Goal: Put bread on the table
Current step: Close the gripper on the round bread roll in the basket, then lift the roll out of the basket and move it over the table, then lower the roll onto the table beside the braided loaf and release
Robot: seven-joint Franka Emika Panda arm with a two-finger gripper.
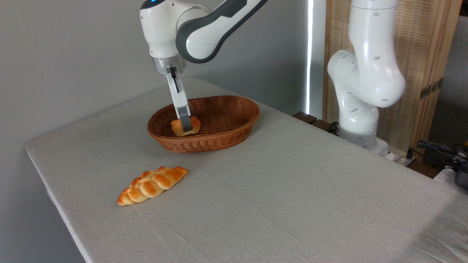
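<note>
Down inside the wicker basket (234, 109) the gripper (186, 124) straddles the bun (180, 127), whether it's clamped unclear; a loose grip risks dropping it or snagging the rim before reaching the table (292, 190).

Cloth, wicker, glazed crust and glossy plastic.
The table (292, 190) wears matt, faintly wrinkled grey-beige cloth; the basket (226, 137) is rough brown woven wicker; the braided loaf (151, 184) looks smooth and shiny-glazed; the robot arm (365, 69) has glossy white plastic shells.
</note>
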